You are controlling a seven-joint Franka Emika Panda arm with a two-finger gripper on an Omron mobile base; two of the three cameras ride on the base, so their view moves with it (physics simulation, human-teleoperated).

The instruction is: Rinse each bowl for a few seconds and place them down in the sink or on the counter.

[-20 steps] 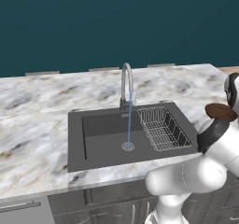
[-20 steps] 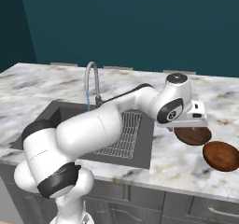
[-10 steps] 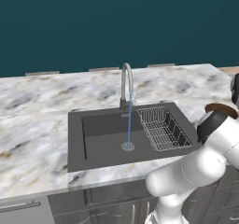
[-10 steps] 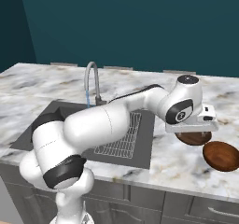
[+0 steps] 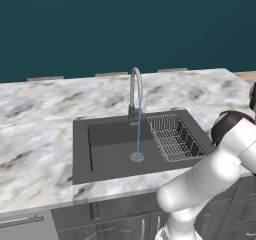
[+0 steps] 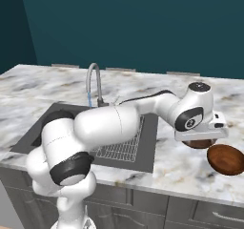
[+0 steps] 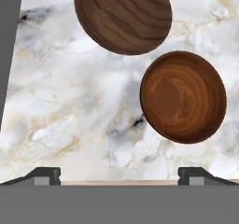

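Note:
Two round reddish-brown wooden bowls lie on the marble counter (image 7: pixel 70 115) right of the sink (image 5: pixel 107 146). In the hand view one bowl (image 7: pixel 183 97) is right of centre with its hollow facing the camera, and the darker bowl (image 7: pixel 123 15) is at the top. My gripper (image 7: pixel 121 177) hovers above the counter just short of them, open, with nothing between its fingertips (image 7: pixel 44 175). From the right base view the hand (image 6: pixel 200 133) hangs over one bowl (image 6: pixel 200 143), hiding most of it, and the other bowl (image 6: pixel 226 159) lies beside it toward the counter's front edge.
Water runs from the curved silver faucet (image 5: pixel 136 91) in a thin stream (image 5: pixel 138 131) down to the drain. A wire rack (image 5: pixel 172 136) fills the right part of the basin. The sink's dark edge (image 7: pixel 9 31) borders the hand view on the left. A teal wall stands behind the counter.
The arm has swung further right and slightly down, carrying the open hand from beside the back bowl to above it. The bowls have not moved.

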